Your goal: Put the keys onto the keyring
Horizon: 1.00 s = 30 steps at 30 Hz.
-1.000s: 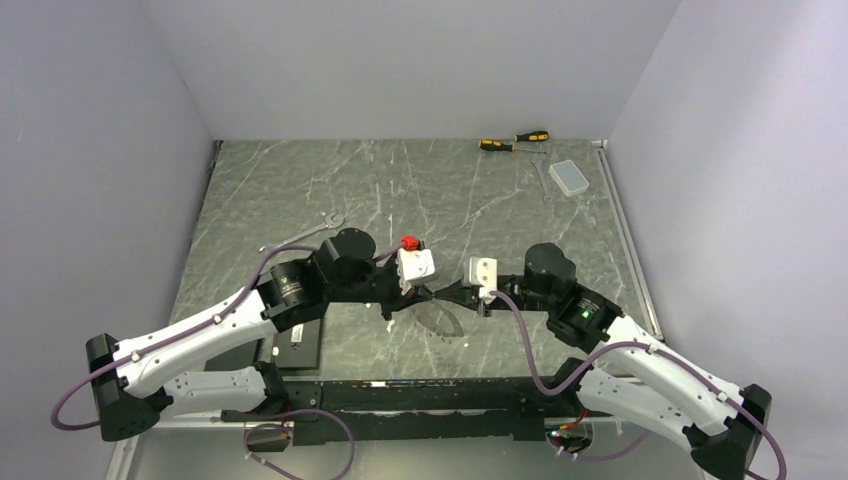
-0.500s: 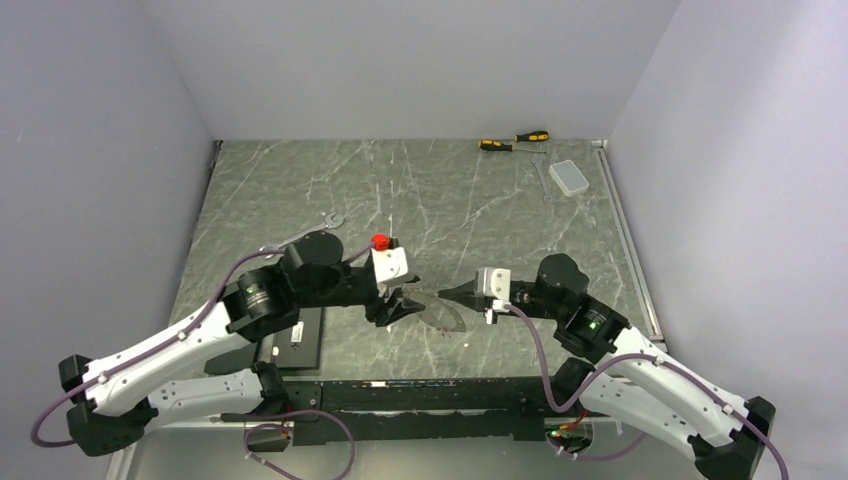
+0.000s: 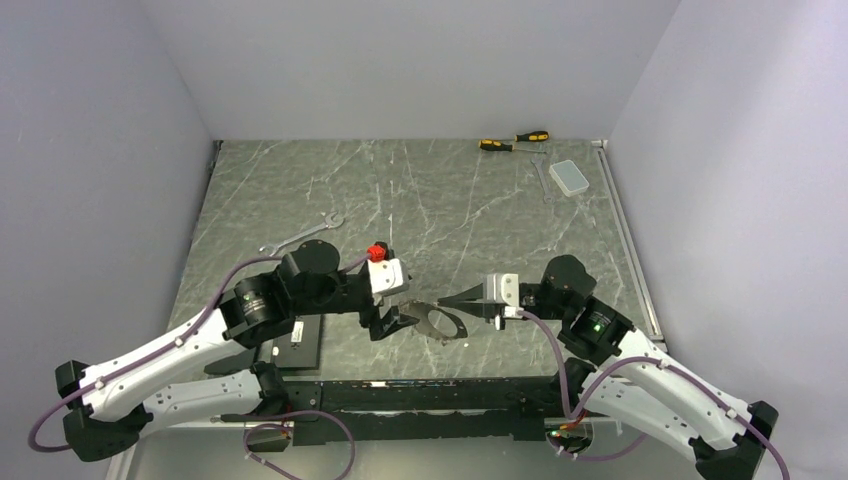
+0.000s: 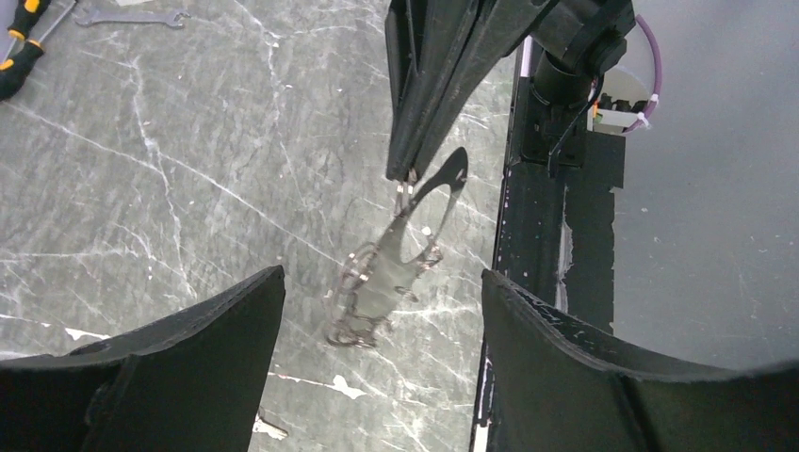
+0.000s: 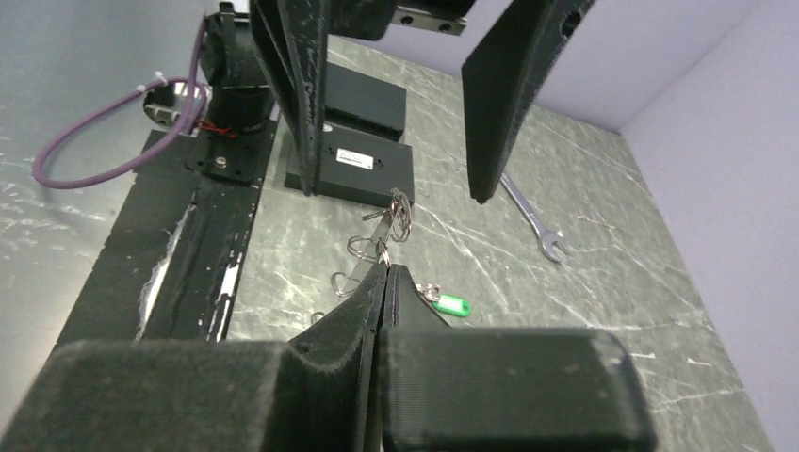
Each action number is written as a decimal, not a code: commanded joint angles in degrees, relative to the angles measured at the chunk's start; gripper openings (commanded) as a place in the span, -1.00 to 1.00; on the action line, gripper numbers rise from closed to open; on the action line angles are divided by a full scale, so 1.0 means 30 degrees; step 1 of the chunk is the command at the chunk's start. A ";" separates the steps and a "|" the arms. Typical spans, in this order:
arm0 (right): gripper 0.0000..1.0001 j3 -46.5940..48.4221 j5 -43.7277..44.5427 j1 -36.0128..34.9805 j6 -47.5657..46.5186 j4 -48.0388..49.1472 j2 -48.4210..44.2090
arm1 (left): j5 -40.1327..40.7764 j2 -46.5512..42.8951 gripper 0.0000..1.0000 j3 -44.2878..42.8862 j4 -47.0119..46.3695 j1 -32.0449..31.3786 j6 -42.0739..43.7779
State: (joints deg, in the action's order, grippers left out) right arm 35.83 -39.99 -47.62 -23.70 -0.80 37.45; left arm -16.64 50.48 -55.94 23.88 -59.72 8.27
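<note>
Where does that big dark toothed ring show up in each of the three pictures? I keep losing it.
Top external: keyring low centre, between the two arms' tips.
Left wrist: keyring mid-frame, hanging from the right gripper, whose tips are closed.
Right wrist: keyring centre, edge-on just beyond that camera's own shut fingers.
Shared landmark: the silver wrench, left of centre from above, right of centre in the right wrist view.

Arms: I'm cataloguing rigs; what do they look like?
White shells, black round joints, purple cables. The left arm carries a red knob; the right arm shows a green light. The left hand and right hand have black tapering fingers.
</note>
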 commanded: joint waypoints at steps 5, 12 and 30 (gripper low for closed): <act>-1.00 0.1603 -0.1732 -0.0051 0.0108 -0.0206 -0.0433 | -0.1794 0.0840 0.52 -0.0232 -0.0517 -0.0072 0.1080; -1.00 0.1943 -0.2581 -0.0033 -0.0156 -0.0720 -0.0582 | -0.2808 0.1810 -0.09 -0.0589 -0.0109 -0.0072 0.1066; -1.00 0.3018 -0.3883 -0.0044 -0.1952 -0.3568 -0.0138 | -0.6201 0.1990 -1.00 -0.1636 0.1306 -0.0072 0.1902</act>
State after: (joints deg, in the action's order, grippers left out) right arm 41.36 -48.62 -47.57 -26.65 -10.35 36.77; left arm -29.50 57.23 -56.97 26.65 -59.88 12.53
